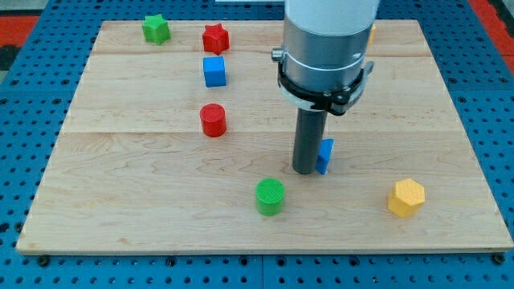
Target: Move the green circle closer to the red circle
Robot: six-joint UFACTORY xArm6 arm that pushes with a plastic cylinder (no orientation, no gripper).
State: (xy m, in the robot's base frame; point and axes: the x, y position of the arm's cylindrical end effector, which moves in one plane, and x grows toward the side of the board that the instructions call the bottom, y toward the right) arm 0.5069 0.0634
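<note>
So the rod's tip (304,171) is sitting on the wooden board (144,193), no claw on this thing at all, just a bare rod end. A blue block (325,156) is tucked right against its right side, partly hidden, so I can't tell the shape. The green circle (270,196) sits near the tip, down and to the view's left. The red circle (213,120) is further off, up and left. A yellow hexagon (405,197) lies down to the right.

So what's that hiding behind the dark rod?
A blue block, only its right edge showing past the rod; the rest is covered, so its shape is unclear. My tip sits beside it.
</note>
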